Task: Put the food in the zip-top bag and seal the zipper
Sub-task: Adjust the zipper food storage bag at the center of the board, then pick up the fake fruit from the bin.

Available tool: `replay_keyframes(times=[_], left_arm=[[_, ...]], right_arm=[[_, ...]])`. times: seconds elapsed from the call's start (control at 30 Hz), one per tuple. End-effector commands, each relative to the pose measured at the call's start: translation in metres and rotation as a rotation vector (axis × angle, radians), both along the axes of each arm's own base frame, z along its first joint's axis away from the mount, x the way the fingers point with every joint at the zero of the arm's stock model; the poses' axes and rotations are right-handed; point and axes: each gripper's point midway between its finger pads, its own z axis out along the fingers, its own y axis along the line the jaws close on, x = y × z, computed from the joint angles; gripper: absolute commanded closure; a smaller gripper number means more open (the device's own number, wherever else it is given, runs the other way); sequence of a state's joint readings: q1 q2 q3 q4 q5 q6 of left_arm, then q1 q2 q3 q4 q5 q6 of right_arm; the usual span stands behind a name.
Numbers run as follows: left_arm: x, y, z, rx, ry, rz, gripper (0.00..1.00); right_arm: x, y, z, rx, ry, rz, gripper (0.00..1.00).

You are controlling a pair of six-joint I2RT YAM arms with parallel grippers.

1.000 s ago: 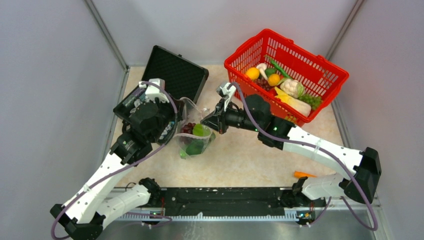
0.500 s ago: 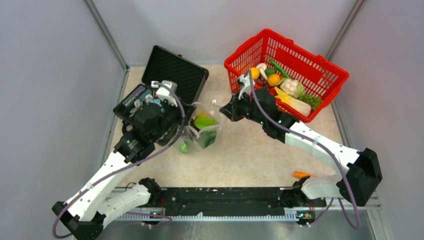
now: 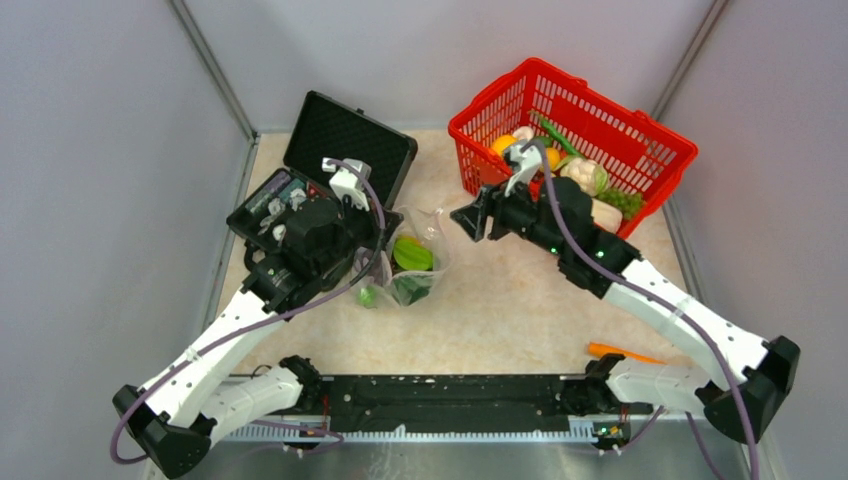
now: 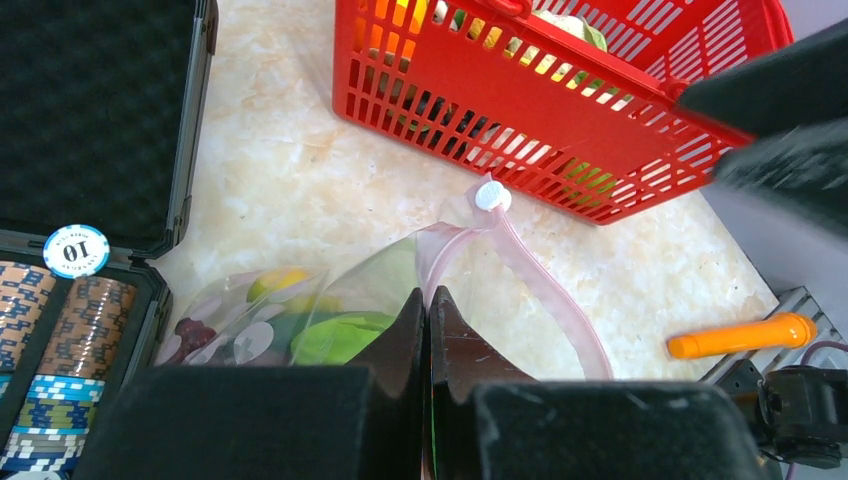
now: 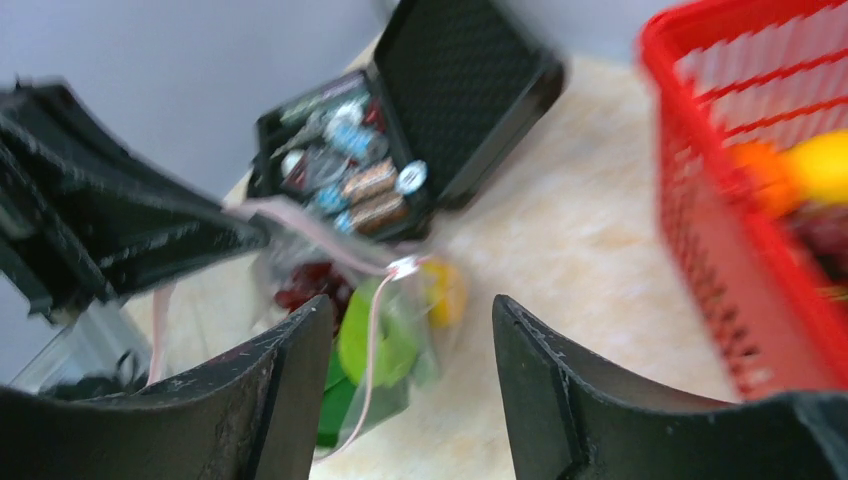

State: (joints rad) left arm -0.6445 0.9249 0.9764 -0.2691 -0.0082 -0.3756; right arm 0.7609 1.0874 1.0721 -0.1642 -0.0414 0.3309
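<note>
The left gripper [image 4: 428, 302], pinched on the zipper [image 4: 535, 275] edge, props up the zip-top bag [image 3: 405, 272], food [image 3: 412, 254] inside, beside the black case [image 3: 350, 135], presumably keeping its mouth reachable; the right gripper [image 3: 465, 218] hangs spread and empty between bag and red basket [image 3: 660, 170].

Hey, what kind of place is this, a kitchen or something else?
Probably a robot test booth, not a kitchen: plain grey walls box in a tabletop, a left arm and a right arm are bolted at its near edge, and the red basket holds toy food.
</note>
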Motion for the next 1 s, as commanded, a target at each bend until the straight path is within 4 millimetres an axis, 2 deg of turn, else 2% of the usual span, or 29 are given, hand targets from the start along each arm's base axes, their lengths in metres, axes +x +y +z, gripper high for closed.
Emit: replay_keyframes(times=[0.0,0.13,0.27,0.33,0.43,0.5,0.6,0.77,0.8,0.9,0.97], left_arm=[[0.004,0.0,0.034,-0.072,-0.093,0.011,1.0],[0.002,0.0,0.031,-0.068,-0.089,0.006,1.0],[0.002,0.002,0.031,-0.061,-0.1,0.008,1.0],[0.001,0.002,0.033,-0.055,-0.105,0.0,1.0],[0.001,0.002,0.036,-0.059,-0.112,-0.002,1.0],[0.001,0.001,0.037,-0.066,-0.118,-0.002,1.0],[-0.002,-0.005,0.036,-0.062,-0.111,-0.039,1.0],[-0.007,-0.006,0.037,-0.054,-0.105,-0.064,1.0],[-0.007,-0.006,0.037,-0.054,-0.105,-0.062,1.0],[-0.008,-0.005,0.037,-0.048,-0.111,-0.066,1.0],[-0.01,-0.004,0.038,-0.044,-0.11,-0.071,1.0]], right_arm=[[0.028,-0.061,0.057,-0.071,-0.178,-0.297,0.41],[0.059,-0.118,0.066,-0.145,-0.144,-0.568,0.41],[0.095,-0.159,0.053,-0.211,-0.078,-0.692,0.41],[0.115,-0.189,0.045,-0.219,-0.02,-0.763,0.4],[0.144,-0.211,0.023,-0.219,0.056,-0.778,0.4],[0.167,-0.218,0.001,-0.193,0.127,-0.74,0.4],[0.201,-0.223,-0.02,-0.2,0.174,-0.715,0.4],[0.257,-0.215,-0.065,-0.282,0.264,-0.658,0.35],[0.267,-0.213,-0.081,-0.302,0.304,-0.65,0.34],[0.29,-0.212,-0.107,-0.333,0.336,-0.645,0.34],[0.298,-0.216,-0.121,-0.356,0.369,-0.67,0.34]])
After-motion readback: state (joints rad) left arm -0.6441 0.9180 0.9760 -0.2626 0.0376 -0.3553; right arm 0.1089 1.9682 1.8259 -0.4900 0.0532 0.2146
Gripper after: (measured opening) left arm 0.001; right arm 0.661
